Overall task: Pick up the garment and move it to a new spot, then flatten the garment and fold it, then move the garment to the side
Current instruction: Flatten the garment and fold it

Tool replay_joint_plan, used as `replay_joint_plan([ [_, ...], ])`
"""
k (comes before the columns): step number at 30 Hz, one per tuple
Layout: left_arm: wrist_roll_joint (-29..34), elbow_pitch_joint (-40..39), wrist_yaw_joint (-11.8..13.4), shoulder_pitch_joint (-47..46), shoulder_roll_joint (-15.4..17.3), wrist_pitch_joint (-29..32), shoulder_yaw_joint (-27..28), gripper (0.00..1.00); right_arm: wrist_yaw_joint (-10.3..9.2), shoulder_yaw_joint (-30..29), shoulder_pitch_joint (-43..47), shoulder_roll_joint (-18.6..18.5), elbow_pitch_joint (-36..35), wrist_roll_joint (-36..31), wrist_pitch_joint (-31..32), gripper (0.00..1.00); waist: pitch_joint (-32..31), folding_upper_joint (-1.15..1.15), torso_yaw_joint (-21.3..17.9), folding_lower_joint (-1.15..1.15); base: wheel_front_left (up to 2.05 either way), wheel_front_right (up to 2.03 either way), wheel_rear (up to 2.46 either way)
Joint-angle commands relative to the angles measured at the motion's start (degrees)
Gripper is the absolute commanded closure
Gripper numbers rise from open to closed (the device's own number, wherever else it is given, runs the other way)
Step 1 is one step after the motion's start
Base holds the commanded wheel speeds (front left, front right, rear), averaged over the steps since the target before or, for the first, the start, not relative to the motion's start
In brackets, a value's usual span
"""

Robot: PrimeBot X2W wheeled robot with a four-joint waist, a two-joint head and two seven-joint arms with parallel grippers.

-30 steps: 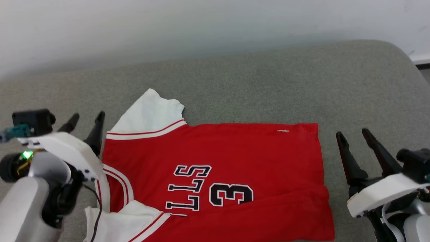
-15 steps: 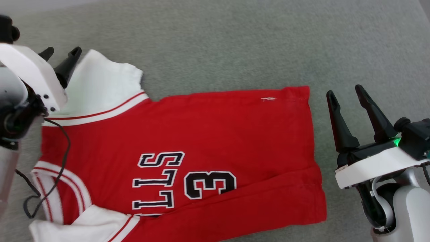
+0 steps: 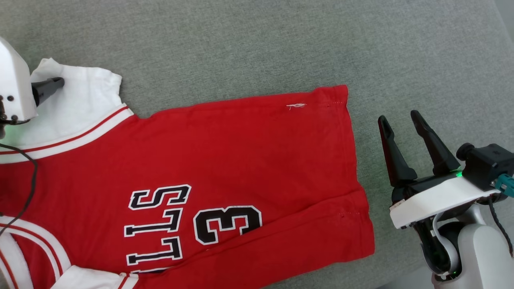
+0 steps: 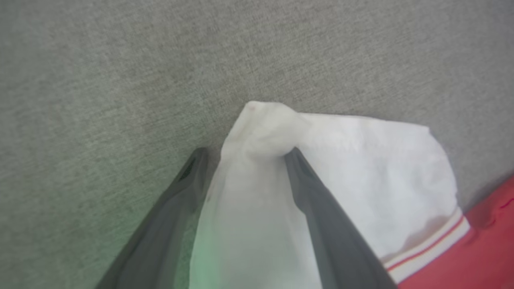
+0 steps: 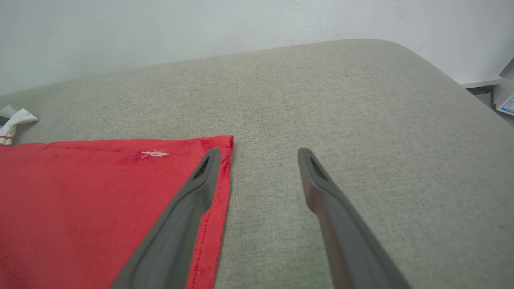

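Observation:
The garment point(image 3: 225, 160), a red jersey with white sleeves and black lettering, lies spread flat on the grey cushion point(image 3: 257, 48). In the left wrist view my left gripper point(image 4: 245, 154) stands open astride the bunched corner of the white sleeve point(image 4: 361, 160), with cloth between its fingers. One of its fingers point(image 3: 50, 85) lies over that sleeve point(image 3: 80, 100) at the head view's upper left. My right gripper point(image 3: 397, 117) is open just right of the hem, apart from it. In the right wrist view the same gripper point(image 5: 259, 154) has its left finger point(image 5: 200, 180) over the garment's point(image 5: 100, 192) hem corner, with bare cushion between the fingers.
A black cable point(image 3: 28, 192) from my left arm hangs over the jersey's shoulder. The cushion point(image 5: 361, 100) rounds off at the far right, with a white wall point(image 5: 200, 28) behind it and papers point(image 5: 506, 102) beyond the edge.
The head camera has tilted down, shifting the whole picture. My left gripper has moved forward from beside the collar onto the white sleeve. The right gripper stays beside the hem.

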Motion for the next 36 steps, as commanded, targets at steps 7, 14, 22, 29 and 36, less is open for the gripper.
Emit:
replay_joint_plan([
  [7, -2.17, 4.01, 1.30, 6.67, -4.24, 5.76, -4.23, 1.00, -0.05, 0.59, -1.57, -0.28, 0.64, 3.19, 2.36, 0.00, 0.10, 0.00, -0.46, 0.00, 0.00, 0.00, 0.00],
  [14, 0.44, 4.72, -0.35, 4.32, -5.55, -2.29, -3.82, 1.00, -0.05, 1.41, -5.23, -3.69, 4.15, 8.91, 11.30, 0.00, -1.88, 0.00, 1.68, 0.00, 0.00, 0.00, 0.00],
  [22, 0.32, 2.44, -2.20, -0.86, -8.73, -11.58, -1.34, 1.00, -0.04, 1.71, -11.57, -8.64, 9.45, 12.77, 27.85, 0.00, -3.99, 0.00, 7.95, 0.00, 0.00, 0.00, 0.00],
  [29, 0.43, -2.24, -3.61, -1.68, -9.90, -14.00, -2.15, 1.00, -0.05, 0.60, -17.09, -10.24, 13.91, 13.85, 37.00, 0.00, -2.62, 0.00, 12.42, 0.00, 0.00, 0.00, 0.00],
  [36, 0.75, -4.35, -4.24, -0.65, -10.44, -15.66, -3.45, 1.00, -0.04, 2.52, -18.75, -9.49, 20.22, 14.79, 46.49, 0.51, -1.48, 0.00, 14.25, 0.00, 0.00, 0.00, 0.00],
])
